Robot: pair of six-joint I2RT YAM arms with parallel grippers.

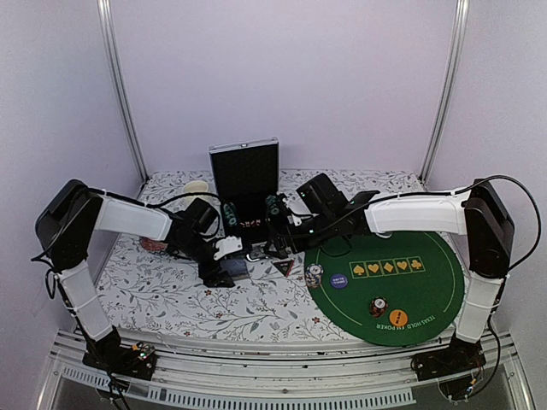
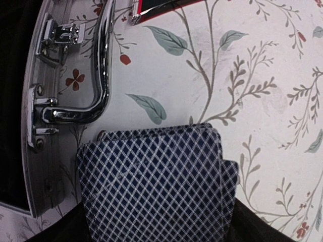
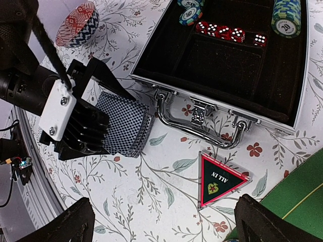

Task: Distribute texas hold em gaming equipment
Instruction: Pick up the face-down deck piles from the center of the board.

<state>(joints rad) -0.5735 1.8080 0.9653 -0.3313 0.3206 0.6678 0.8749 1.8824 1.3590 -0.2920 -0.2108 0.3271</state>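
Closest to us, our left gripper point(image 3: 107, 121) is clamped on the deck of cards point(image 3: 128, 123), just in front of the case handle point(image 3: 198, 132). Our right gripper point(image 3: 166, 222) hangs wide open, holding nothing, over the triangular marker point(image 3: 220, 180). Dice point(image 3: 224, 33) and chips point(image 3: 285, 17) sit in the case point(image 3: 217, 70) beyond.

walls point(image 1: 282, 77) pale lilac | posts point(image 1: 121, 85) aluminium | table point(image 1: 171, 295) floral-patterned | light even

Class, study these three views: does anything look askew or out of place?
Yes. The deck of cards between the fingers of the left gripper is splayed, not squared: several cards jut out along one edge.
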